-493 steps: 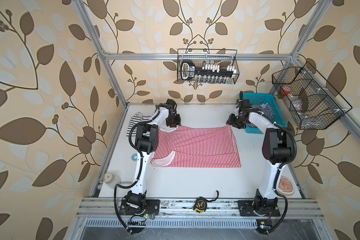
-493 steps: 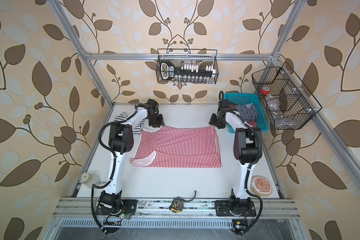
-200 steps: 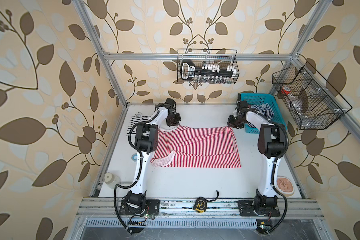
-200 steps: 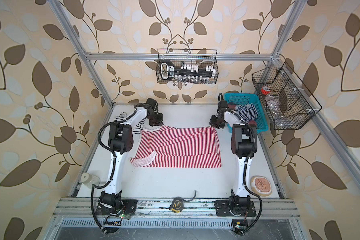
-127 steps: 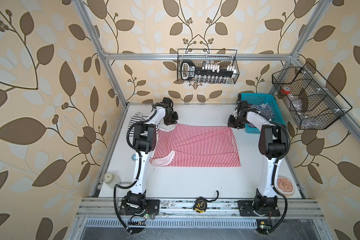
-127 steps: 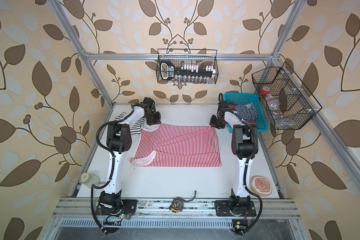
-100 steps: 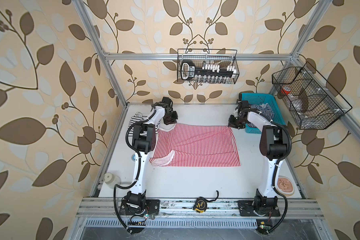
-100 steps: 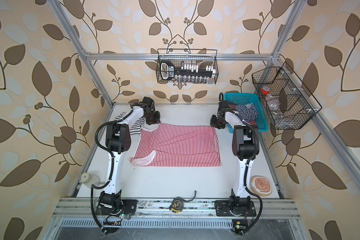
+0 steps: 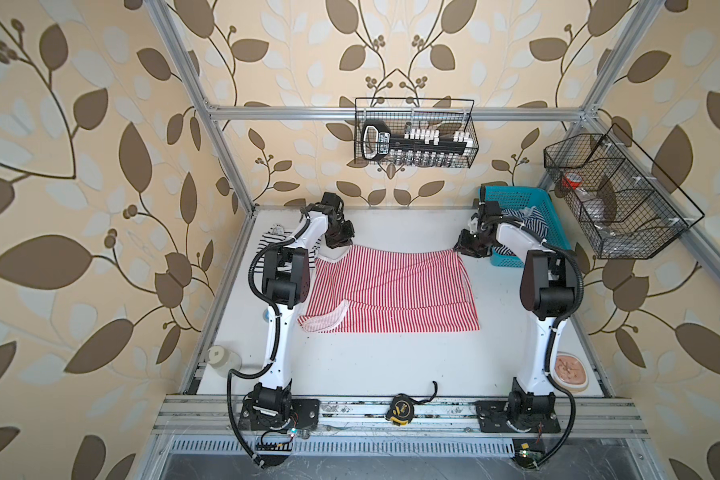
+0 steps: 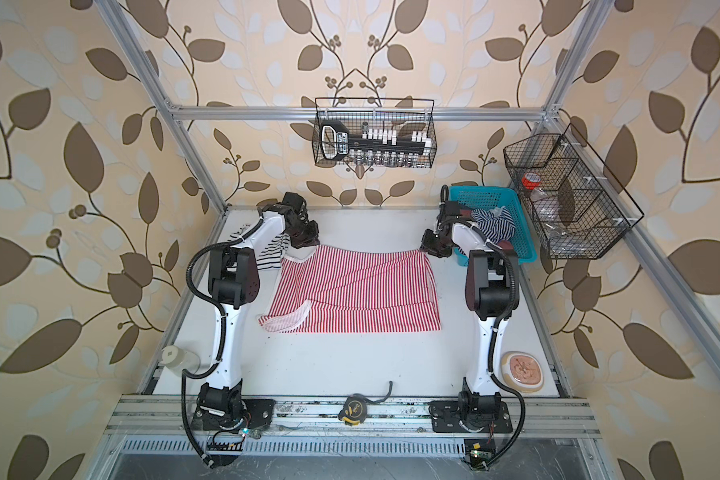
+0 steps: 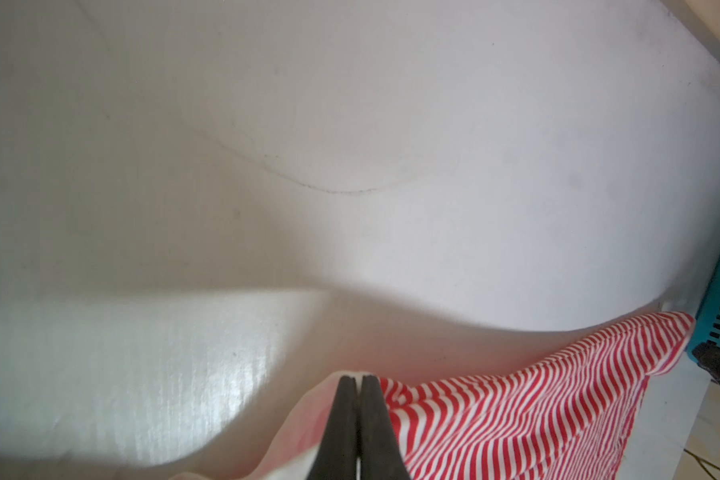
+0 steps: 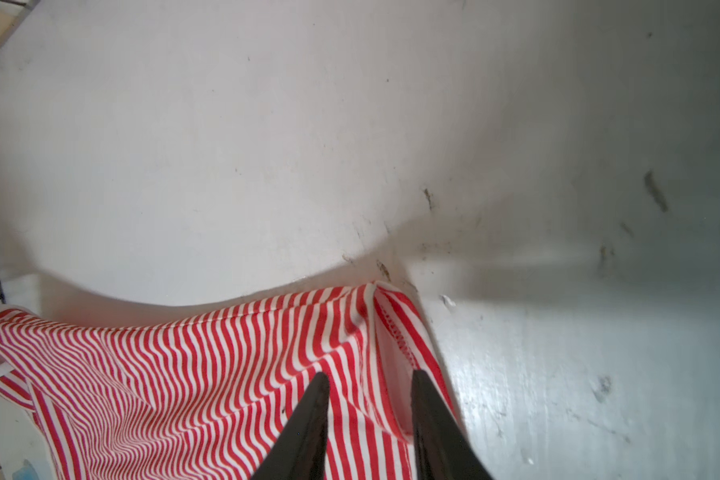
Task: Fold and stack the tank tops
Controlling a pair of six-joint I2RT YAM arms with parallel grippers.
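Note:
The red-and-white tank top (image 9: pixel 391 291) (image 10: pixel 354 291) lies spread flat mid-table, one white-trimmed strap curled at its near left. My left gripper (image 9: pixel 338 245) (image 11: pixel 357 377) is shut on its far left corner, white trim bunched round the tips. My right gripper (image 9: pixel 466 249) (image 12: pixel 368 376) stands open over the far right corner (image 12: pixel 387 307), which lies on the table between the jaws. The black-and-white tank top (image 9: pixel 277 241) (image 10: pixel 267 249) lies at the far left, behind the left arm. The navy-and-white tank top (image 9: pixel 524 220) (image 10: pixel 493 226) is crumpled in the turquoise basket.
The turquoise basket (image 9: pixel 516 195) stands at the far right, just behind the right gripper. Wire baskets hang on the back wall (image 9: pixel 414 133) and right wall (image 9: pixel 616 195). A tape measure (image 9: pixel 400 409), a pink dish (image 9: pixel 572 370) and a white jar (image 9: pixel 221 359) sit along the near edge.
My right gripper has come down and partly closed over the top's far right corner. My left gripper has shut on its corner and risen slightly.

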